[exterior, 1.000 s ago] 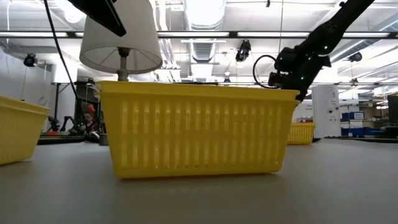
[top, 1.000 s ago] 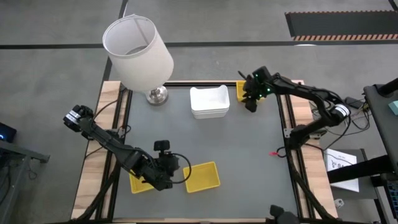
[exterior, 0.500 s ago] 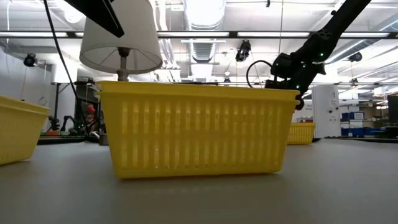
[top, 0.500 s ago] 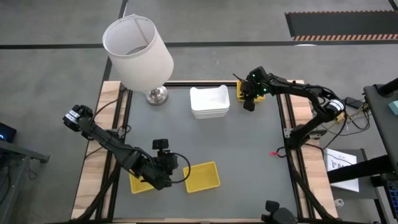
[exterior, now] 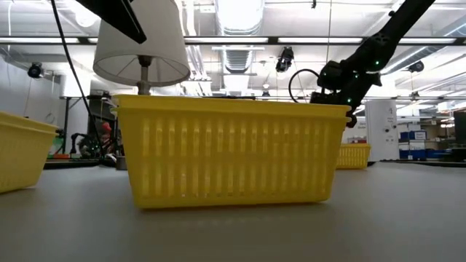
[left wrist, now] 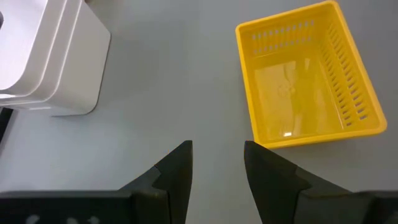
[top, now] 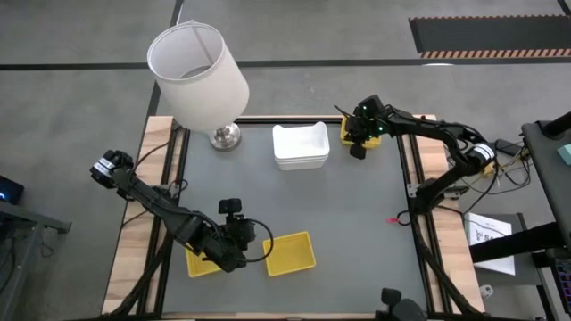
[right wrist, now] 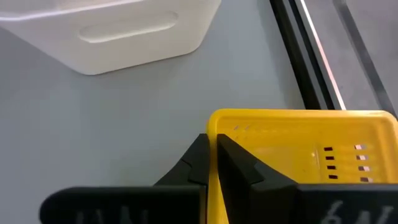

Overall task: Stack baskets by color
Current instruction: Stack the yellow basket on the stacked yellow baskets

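Now our right gripper [right wrist: 212,163] pinches the yellow basket [right wrist: 298,149] wall between its fingers. We should lift straight up, keeping it level and clear of the white baskets [top: 300,145] beside it.

The grey table [top: 357,223] carries a lamp [top: 198,76] at its far left corner, stacked white baskets [top: 300,146] mid-far edge, 1 yellow basket [top: 346,130] far right, and 2 yellow baskets [top: 290,253] near-left.

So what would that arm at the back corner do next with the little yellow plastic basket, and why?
Probably lift it. The right gripper has its fingers shut on the rim of the small yellow mesh basket at the table's far right corner, so raising it clear looks like the natural step before carrying it toward the other yellow baskets near the left gripper, which waits open.
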Robot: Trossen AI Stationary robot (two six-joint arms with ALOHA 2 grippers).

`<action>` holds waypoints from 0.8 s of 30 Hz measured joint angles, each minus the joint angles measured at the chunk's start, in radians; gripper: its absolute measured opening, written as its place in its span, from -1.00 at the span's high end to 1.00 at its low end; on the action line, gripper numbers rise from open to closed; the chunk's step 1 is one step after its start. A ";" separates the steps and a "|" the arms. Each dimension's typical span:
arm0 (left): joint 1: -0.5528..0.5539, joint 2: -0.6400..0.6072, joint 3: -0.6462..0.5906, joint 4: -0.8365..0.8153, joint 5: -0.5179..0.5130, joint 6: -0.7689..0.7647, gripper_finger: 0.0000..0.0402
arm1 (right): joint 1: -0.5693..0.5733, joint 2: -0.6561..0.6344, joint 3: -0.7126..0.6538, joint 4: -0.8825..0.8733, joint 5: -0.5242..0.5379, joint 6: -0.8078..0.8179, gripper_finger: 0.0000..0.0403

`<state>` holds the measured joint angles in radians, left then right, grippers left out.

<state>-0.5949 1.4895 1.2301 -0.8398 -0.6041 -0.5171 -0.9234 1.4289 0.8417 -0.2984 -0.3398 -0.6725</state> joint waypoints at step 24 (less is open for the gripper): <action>0.000 0.000 0.000 0.000 -0.013 0.000 0.36 | 0.177 -0.309 -0.007 -0.312 0.102 0.193 0.96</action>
<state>-0.5949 1.4895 1.2301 -0.8398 -0.6167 -0.5167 -0.7462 1.1199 0.8343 -0.6102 -0.2375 -0.4792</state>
